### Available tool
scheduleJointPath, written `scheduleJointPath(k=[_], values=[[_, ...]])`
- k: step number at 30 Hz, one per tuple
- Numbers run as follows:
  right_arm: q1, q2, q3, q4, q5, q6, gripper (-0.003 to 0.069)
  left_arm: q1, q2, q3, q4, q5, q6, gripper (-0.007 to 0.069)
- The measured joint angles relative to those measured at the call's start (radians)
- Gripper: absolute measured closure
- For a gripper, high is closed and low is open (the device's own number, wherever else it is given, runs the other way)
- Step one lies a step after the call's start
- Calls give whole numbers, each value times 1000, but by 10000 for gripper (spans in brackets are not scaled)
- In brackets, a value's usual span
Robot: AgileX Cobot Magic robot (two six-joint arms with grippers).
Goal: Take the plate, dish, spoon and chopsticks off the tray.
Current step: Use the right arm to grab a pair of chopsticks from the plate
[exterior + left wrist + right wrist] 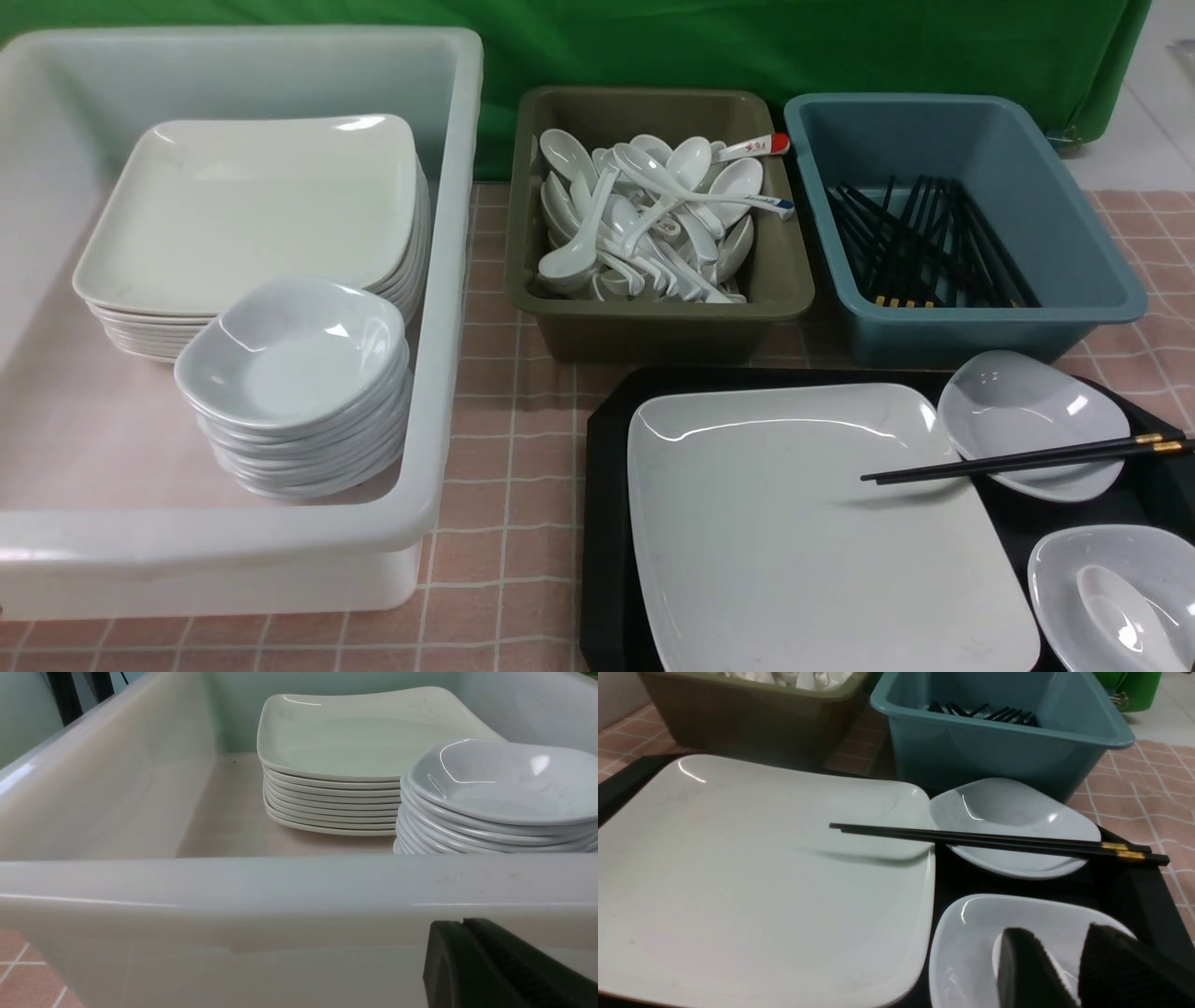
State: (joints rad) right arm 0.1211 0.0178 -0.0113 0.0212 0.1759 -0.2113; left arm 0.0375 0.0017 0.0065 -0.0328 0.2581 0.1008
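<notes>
Front: large glossy white square plate [803, 523] lying on black rectangular plastic tray [607, 523]; thin black gold-banded chopsticks [1018, 459] bridging plate and small white far dish [1018, 401]; plain white soup spoon [1120, 616] resting in near dish [1060, 579] | Left wrist: left claw [462, 926] clenched, facing white plastic tub [280, 896] | Right wrist: right claw [1052, 938] released, hovering above near dish

the left gripper [462, 926] is matt black plastic: a smooth shell with a rounded corner beside a finely ribbed pad face, a thin seam running between them. the right gripper [1052, 935] has two matt black, wedge-shaped fingers [1027, 970] tapering to blunt tips, their faces grainy and finely textured.
</notes>
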Motion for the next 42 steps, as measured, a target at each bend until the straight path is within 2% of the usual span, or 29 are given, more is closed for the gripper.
scheduleJointPath(k=[3, 4, 5, 6, 7, 11, 12, 13, 16, 20, 21, 24, 26, 27, 32, 35, 36, 37, 38, 42], values=[[0, 0, 0, 1, 0, 15, 412, 0, 0, 0, 0, 0, 0, 601], [0, 0, 0, 9, -5, 78, 412, 0, 0, 0, 0, 0, 0, 601], [0, 0, 0, 12, -7, 90, 412, 0, 0, 0, 0, 0, 0, 601], [0, 0, 2, 62, -19, 254, 412, 0, 0, 0, 0, 0, 0, 601], [0, 0, 2, 67, -19, 274, 412, 0, 0, 0, 0, 0, 0, 601], [0, 0, 5, 123, -34, 644, 412, 0, 0, 0, 0, 0, 0, 602], [0, 0, 5, 124, -34, 656, 412, 0, 0, 0, 0, 0, 0, 602], [0, 0, 5, 130, -35, 741, 412, 0, 0, 0, 0, 0, 0, 602], [0, 0, 6, 136, -44, 799, 412, 0, 0, 0, 0, 0, 0, 602], [0, 0, 6, 144, -60, 809, 447, 0, 0, 0, 0, 0, 0, 602], [0, 0, -18, 146, -49, 796, 495, 0, 0, 0, 0, 0, 0, 602], [0, 31, -164, 146, -27, 673, 615, 0, 0, 0, 0, 0, 0, 602], [0, 116, -349, 107, 59, 553, 627, 0, 0, 0, 0, 0, 0, 602], [0, 136, -364, 94, 83, 547, 627, 0, 0, 0, 0, 0, 0, 602], [0, 494, -696, -142, 544, 480, 629, 0, 0, 0, 0, 0, -3, 602], [0, 680, -777, -221, 684, 438, 629, 0, 0, 0, 0, 0, -2, 602], [0, 825, -838, -262, 756, 378, 621, 0, 0, 0, 0, 0, -2, 602], [0, 825, -845, -265, 761, 371, 619, 0, 0, 0, 0, 0, -2, 602], [0, 949, -898, -276, 786, 318, 592, 0, 0, 0, 0, 0, -3, 601], [0, 1214, -1015, -287, 796, 250, 455, 0, 0, 0, 0, 0, -3, 601]])
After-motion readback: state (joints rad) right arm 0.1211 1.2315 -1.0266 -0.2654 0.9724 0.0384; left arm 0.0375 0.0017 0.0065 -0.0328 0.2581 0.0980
